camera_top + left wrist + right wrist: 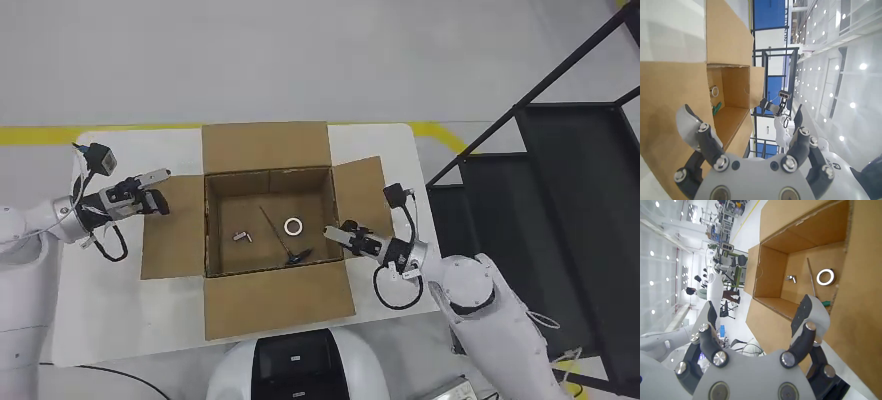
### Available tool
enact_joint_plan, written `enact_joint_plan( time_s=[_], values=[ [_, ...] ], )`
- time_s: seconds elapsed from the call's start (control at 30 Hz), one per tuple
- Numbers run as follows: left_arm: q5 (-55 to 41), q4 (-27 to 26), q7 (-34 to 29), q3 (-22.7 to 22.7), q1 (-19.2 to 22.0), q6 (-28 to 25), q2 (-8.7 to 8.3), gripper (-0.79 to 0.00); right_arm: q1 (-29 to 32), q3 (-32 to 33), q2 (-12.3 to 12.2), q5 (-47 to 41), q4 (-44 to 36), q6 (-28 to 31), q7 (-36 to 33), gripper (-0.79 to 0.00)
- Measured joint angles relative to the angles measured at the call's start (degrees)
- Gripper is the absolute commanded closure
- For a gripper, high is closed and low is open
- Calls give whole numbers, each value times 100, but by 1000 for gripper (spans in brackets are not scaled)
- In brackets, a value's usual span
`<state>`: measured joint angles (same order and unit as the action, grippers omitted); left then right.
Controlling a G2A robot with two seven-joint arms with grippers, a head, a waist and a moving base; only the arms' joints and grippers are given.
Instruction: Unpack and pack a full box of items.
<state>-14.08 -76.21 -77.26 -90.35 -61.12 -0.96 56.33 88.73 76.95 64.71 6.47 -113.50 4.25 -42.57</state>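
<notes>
**Both tools open, one at each side of the unfolded box**

The cardboard box (270,183) stands on the white desk (110,310) with all four flaps folded out flat. Three things lie on the box's floor. A metal ring (293,226) rests flat toward the box's right wall, about halfway along it. A thin green-handled rod (272,224) runs aslant from the box's middle to its near right corner, where the green handle lies. The ring is just beside the shaft, on the side of the box's right wall. A small metal piece (241,237) lies toward the box's left wall, well apart from the ring.

The left tool (163,193) hangs over the outer, far part of the box's left flap. It points toward the box's opening with its fingers spread wide and nothing between them.

The right tool (338,234) is at the box's right wall, close to the near right corner. Its fingers are likewise apart and empty. In the right wrist view one pad (801,311) stands in front of the box's rim and covers the spot where shaft meets handle. Whether that finger touches the cardboard cannot be told
</notes>
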Motion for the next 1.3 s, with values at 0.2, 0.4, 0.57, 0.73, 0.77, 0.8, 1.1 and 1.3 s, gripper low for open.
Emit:
enact_joint_plan(
  time_s=[0.2, 0.4, 0.57, 0.73, 0.77, 0.8, 1.1, 1.3],
  values=[
    [307, 673, -445, 133, 398, -180, -74, -785, -985, -1170, 108, 1516, 308, -969, -145, -785],
    [380, 1005, -857, 0, 467, -764, -178, -785, -1933, -2340, 319, 2518, 975, -1681, -181, -785],
    [-89, 1049, -1081, -231, 399, -1218, -255, -785, -2388, -2815, 467, 2753, 1343, -1969, -82, -785],
    [-528, 926, -1074, -398, 417, -1502, -366, -785, -2683, -3079, 582, 3005, 1642, -2301, -1, -785],
    [-576, 881, -1074, -445, 381, -1530, -393, -785, -2719, -3106, 600, 3012, 1684, -2343, 8, -785],
    [-649, 804, -1074, -510, 322, -1538, -429, -785, -2769, -3141, 620, 3057, 1740, -2395, 18, -785],
    [-1366, -115, -1074, -541, -65, -1532, -664, -785, -3000, -3311, 736, 3396, 2148, -2571, 51, -785],
    [-1629, -260, -1074, -311, -5, -1533, -825, -785, -3014, -3278, 778, 3362, 2305, -2571, 11, -785]
  ],
)
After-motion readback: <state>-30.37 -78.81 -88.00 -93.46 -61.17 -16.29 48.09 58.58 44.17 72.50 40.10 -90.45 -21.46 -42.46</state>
